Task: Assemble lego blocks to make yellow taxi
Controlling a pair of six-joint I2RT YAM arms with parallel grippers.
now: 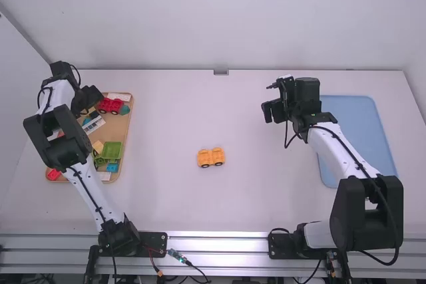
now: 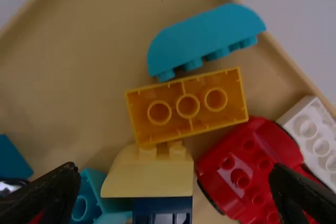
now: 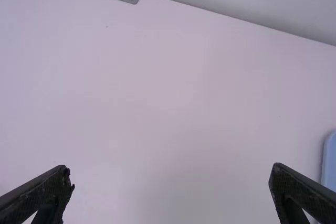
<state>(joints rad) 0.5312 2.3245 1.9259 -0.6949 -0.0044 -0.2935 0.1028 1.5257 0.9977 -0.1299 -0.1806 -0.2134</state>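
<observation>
**Left gripper [image 1: 90, 99] spread above the blocks; yellow-orange plastic car base with black wheels [image 1: 211, 157] well to its right**

The left gripper's fingers stand wide apart, empty, over a tan, rimmed tray [image 1: 124, 124]. Between its fingertips lies a pale yellow, sloped plastic block [image 2: 149, 174]; a red studded plastic block [image 2: 247, 166] lies beside it, toward one finger. Just beyond the fingertips is an orange rectangular brick [image 2: 187, 106], hollow side showing, and past that a turquoise brick with a curved back [image 2: 205, 38].

The right gripper [image 1: 271, 111] is also parted and empty, above the white table [image 1: 266, 191]. The car base sits left of it and nearer the arm bases, touched by neither gripper. A pale blue rounded panel [image 1: 353, 124] lies to its right.
</observation>
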